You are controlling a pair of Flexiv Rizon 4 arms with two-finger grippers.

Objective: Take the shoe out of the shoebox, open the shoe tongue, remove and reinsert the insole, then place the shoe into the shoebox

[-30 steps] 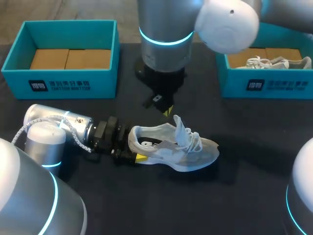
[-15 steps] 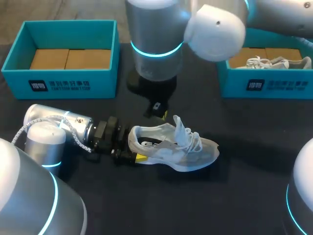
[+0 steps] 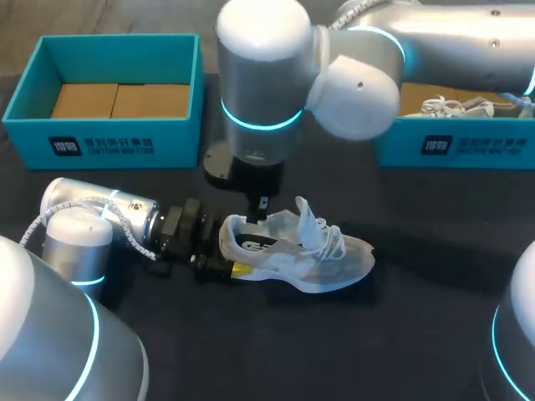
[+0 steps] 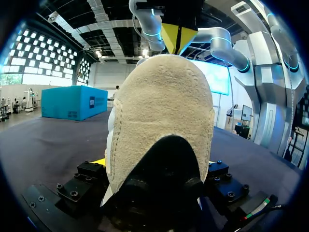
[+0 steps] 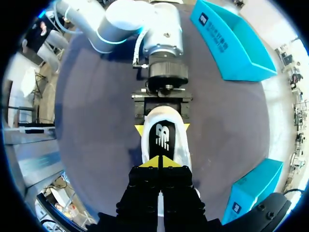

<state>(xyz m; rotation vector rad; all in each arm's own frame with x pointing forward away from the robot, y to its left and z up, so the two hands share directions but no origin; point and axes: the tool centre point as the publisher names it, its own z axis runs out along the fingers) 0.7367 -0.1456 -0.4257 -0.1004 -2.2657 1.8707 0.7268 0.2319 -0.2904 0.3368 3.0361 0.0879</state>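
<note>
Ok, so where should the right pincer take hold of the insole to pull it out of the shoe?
Probably its heel end, coming straight down through the collar. The shoe sits sole-down, heel clamped by the left pincer, and only the rear of the insole shows; the rest is hidden under the tongue. The right pincer, tips together above it, would need to open first.
</note>
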